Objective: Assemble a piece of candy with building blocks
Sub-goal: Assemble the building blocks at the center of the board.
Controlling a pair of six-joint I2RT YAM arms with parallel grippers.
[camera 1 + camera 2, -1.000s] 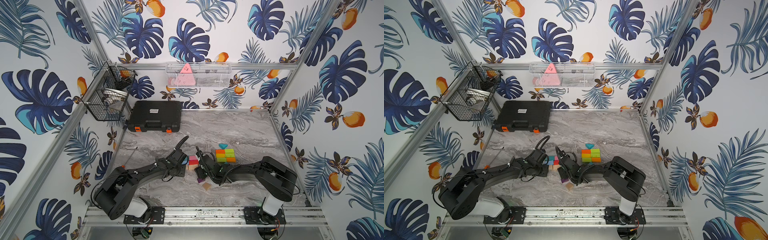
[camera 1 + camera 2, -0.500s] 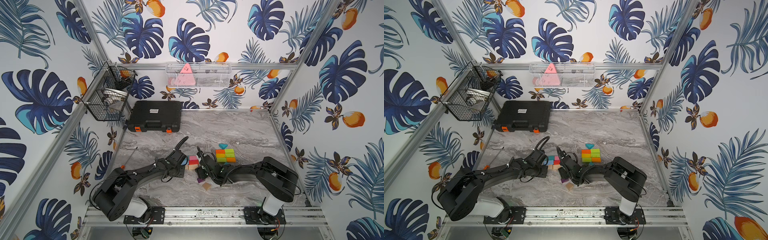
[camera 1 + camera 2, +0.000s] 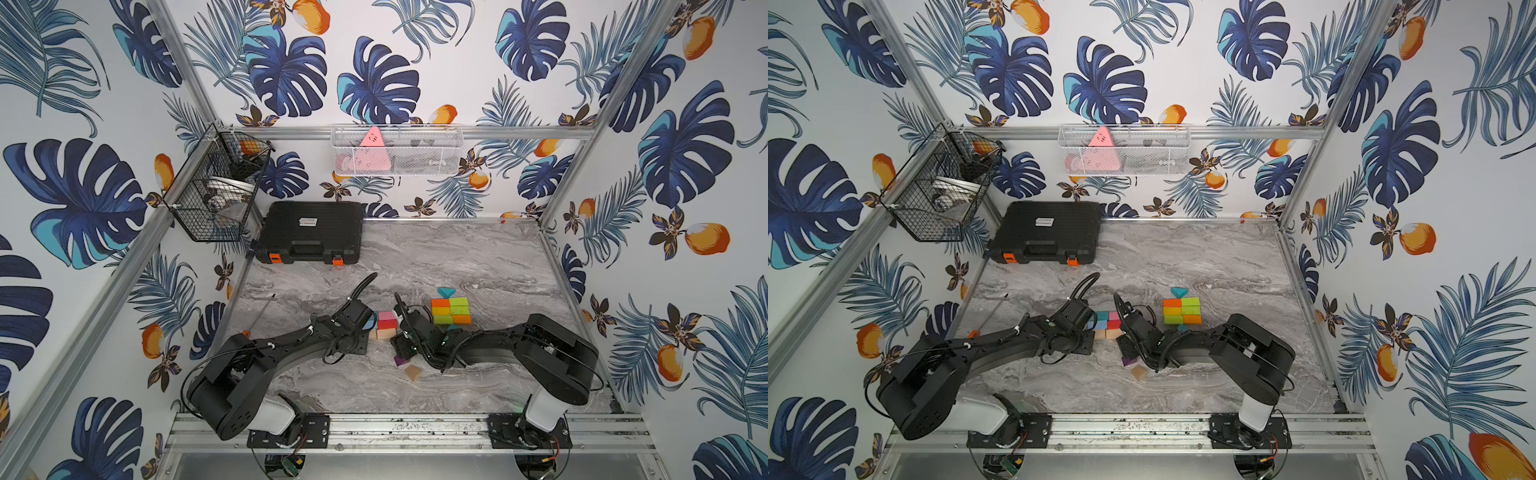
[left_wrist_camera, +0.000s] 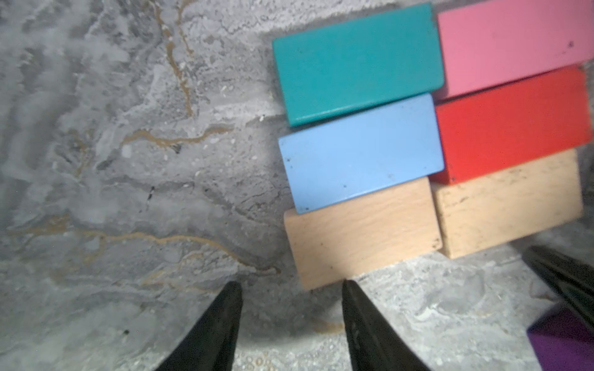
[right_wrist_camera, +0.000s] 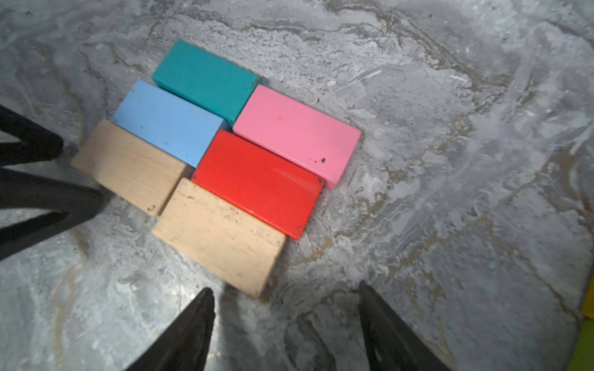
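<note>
At 9 o'clock of the marble tabletop [image 3: 478,257]: screwdriver [image 3: 261,311], flat by the left edge.

Next, left gripper [image 4: 291,285]: released, fingers parted, grips nothing. Hangs at 9 o'clock of a 6-block cluster in both top views, 1 fingertip just beside the plain wood block [image 4: 360,234].

Cluster in 2 touching columns of 3: teal block [image 4: 356,61], blue block [image 4: 360,154] and that wood one; then pink block [image 4: 514,45], red block [image 4: 511,125], 2nd plain wood block [image 4: 511,205].

At 3 o'clock of the cluster, right gripper [image 5: 285,287]: also released, fingers wide, empty, tips near the 2nd plain wood block's corner.

At 5 o'clock of the cluster: purple block [image 3: 401,360], then wood square [image 3: 412,371].

Farther toward 3 o'clock: grid [image 3: 451,311] of 6 orange, yellow and green blocks, teal triangle [image 3: 446,292] just beside its 12 o'clock edge.
</note>
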